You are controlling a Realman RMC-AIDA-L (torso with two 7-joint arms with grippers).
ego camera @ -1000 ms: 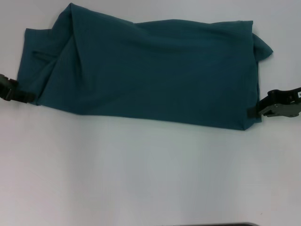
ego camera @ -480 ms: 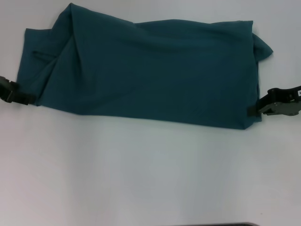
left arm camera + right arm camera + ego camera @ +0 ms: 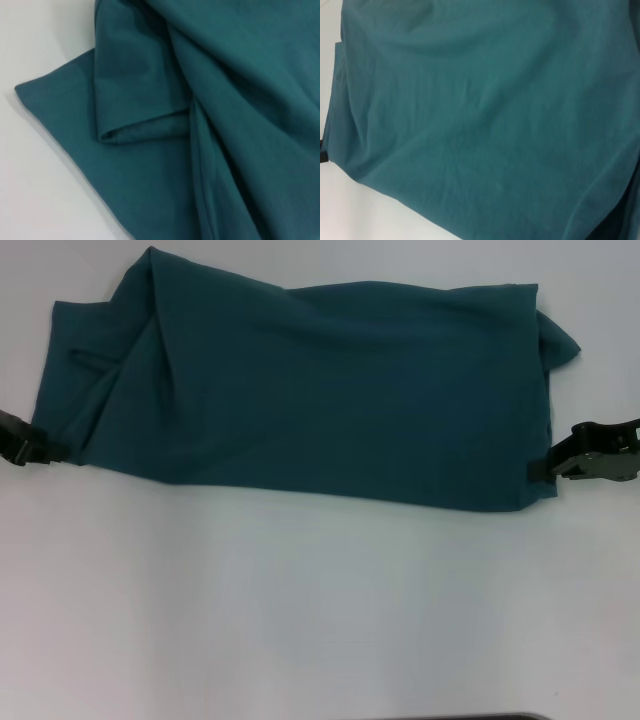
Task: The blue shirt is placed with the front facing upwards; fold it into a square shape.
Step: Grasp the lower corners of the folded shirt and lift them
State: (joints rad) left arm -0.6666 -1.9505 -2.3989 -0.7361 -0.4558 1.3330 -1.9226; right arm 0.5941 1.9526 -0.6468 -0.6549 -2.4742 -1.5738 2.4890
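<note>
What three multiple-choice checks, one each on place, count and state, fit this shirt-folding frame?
1. Where are the two grippers?
A. at the shirt's opposite ends
B. both at its middle
C. above it

2. How many garments lie on the table?
A. one
B. two
C. three

3. How does the shirt lie?
A. flat, sleeves spread
B. folded into a long band
C. rolled up

Answers: A, left gripper and right gripper flank the blue shirt; A, only that shirt is on the white table; B, its layers overlap lengthwise.

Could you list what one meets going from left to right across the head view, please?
Left end effector at the shirt's left edge → the blue shirt lying across the white table → right end effector at the shirt's right edge.
</note>
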